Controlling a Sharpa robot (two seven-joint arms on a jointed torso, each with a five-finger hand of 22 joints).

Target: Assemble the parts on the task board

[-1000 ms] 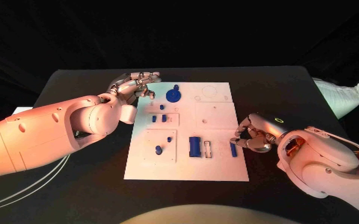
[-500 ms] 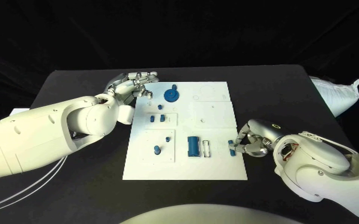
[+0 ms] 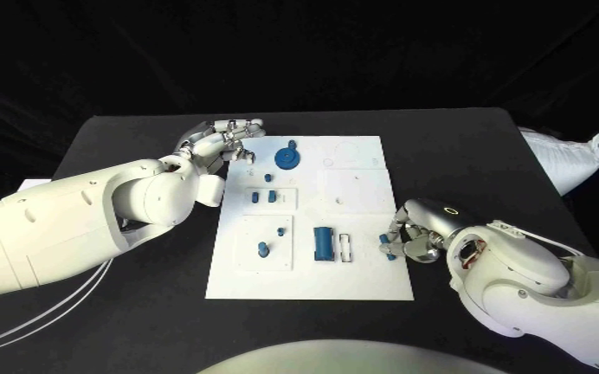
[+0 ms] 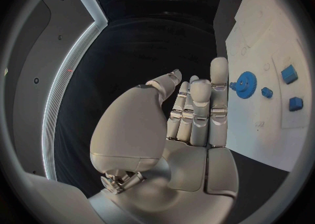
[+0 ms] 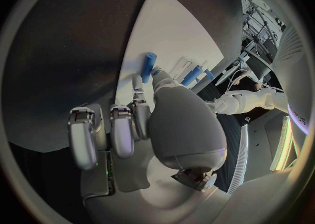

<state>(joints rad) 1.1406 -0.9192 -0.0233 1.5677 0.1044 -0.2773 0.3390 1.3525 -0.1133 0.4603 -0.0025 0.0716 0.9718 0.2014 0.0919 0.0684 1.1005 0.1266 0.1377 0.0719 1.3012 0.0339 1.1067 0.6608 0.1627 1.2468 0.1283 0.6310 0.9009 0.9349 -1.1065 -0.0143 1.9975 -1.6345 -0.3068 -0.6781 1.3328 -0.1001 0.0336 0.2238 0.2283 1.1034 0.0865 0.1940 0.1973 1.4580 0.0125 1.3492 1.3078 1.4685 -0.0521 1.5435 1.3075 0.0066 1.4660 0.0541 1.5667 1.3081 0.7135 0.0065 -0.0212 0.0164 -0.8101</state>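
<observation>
The white task board lies mid-table with blue parts on it: a gear, a long block and several small pieces. At the board's right edge my right hand closes in on a short blue peg with thumb and a fingertip; the right wrist view shows the peg lying on the board at those fingertips. My left hand hovers at the far left corner, fingers straight and holding nothing, with the gear just beyond them.
A white slotted piece sits between the long block and the peg. Small blue blocks stand in the left-middle panel, also seen beside the gear. Black table surrounds the board.
My right hand has slid a little toward the near edge along the board's right side, closing in on the peg. The left hand has stayed put.
</observation>
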